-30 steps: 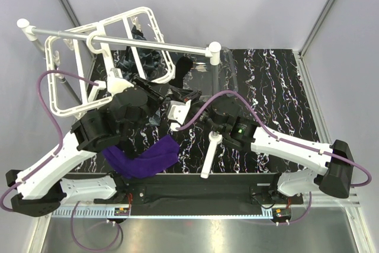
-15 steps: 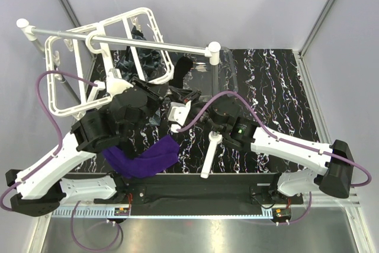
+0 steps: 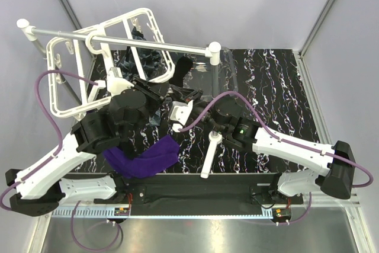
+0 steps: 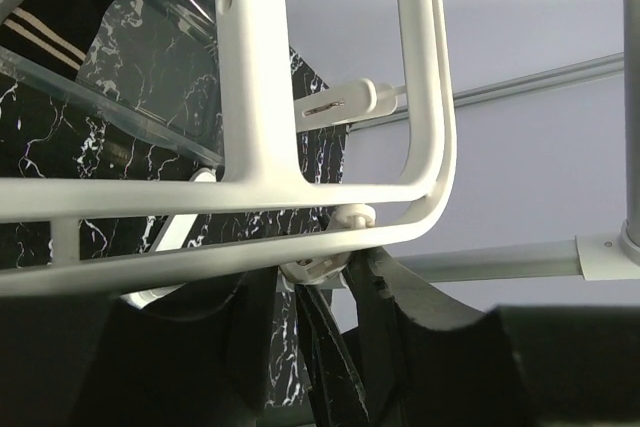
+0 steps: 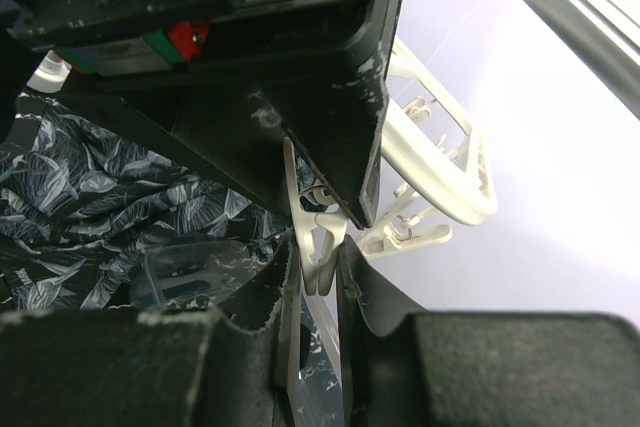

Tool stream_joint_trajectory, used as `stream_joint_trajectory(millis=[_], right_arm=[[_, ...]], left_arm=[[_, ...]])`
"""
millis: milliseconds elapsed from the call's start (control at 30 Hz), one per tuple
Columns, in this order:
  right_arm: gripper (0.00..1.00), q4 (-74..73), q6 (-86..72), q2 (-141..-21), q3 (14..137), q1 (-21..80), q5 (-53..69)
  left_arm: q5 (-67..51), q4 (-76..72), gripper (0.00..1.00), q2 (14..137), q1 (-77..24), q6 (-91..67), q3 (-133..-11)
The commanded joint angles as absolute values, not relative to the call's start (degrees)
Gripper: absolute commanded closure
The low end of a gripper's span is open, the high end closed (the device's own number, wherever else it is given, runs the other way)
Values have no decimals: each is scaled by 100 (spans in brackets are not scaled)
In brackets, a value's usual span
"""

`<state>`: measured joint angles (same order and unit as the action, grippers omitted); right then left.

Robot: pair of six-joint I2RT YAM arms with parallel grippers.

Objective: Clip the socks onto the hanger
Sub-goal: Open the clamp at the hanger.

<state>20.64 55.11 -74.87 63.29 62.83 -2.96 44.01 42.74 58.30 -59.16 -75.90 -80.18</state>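
Observation:
The white grid hanger [image 3: 145, 11] hangs tilted at the back left, and its frame [image 4: 250, 127] fills the left wrist view. My left gripper [image 3: 159, 94] sits just under the frame, and my right gripper's dark fingers show below a small white clip [image 4: 318, 267]. My right gripper [image 3: 185, 100] is shut on the white clip [image 5: 318, 232], one finger on each side. A purple sock [image 3: 145, 158] lies on the table under the left arm. A black sock [image 3: 181, 70] lies behind the grippers. A marbled sock [image 3: 145, 57] hangs on the hanger.
The silver rod [image 3: 130, 42] with white end caps crosses above the hanger. A clear plastic container [image 3: 224, 74] stands at the back of the dark marbled table [image 3: 272, 87]. A white bar [image 3: 209, 155] lies near the right arm. Walls close both sides.
The right gripper has barely moved. The left arm and the socks are nearly unchanged.

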Motion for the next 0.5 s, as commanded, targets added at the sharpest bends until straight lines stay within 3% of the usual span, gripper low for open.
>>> stream_joint_trajectory(millis=[0, 67, 267, 300, 433, 467], right_arm=[[100, 2294, 5458, -7330, 6425, 6302, -325], [100, 2250, 5397, -7339, 6477, 6311, -325], [100, 2206, 5282, -7488, 6618, 6302, -308], [100, 2189, 5256, -7514, 6627, 6284, -308], [100, 2189, 5142, -7550, 6644, 6249, -334], [100, 2180, 5124, -7559, 6662, 6249, -360]], left_arm=[[4940, 3789, 83, 5766, -5924, -7313, -7893], [4896, 3413, 67, 5600, -5941, -6859, -7761], [4141, 2085, 49, 5081, -5994, -6100, -6935], [3992, 2092, 42, 4993, -5994, -6152, -6874], [4016, 2608, 40, 4957, -5994, -6685, -7144], [4278, 3637, 40, 5035, -5994, -7637, -7528]])
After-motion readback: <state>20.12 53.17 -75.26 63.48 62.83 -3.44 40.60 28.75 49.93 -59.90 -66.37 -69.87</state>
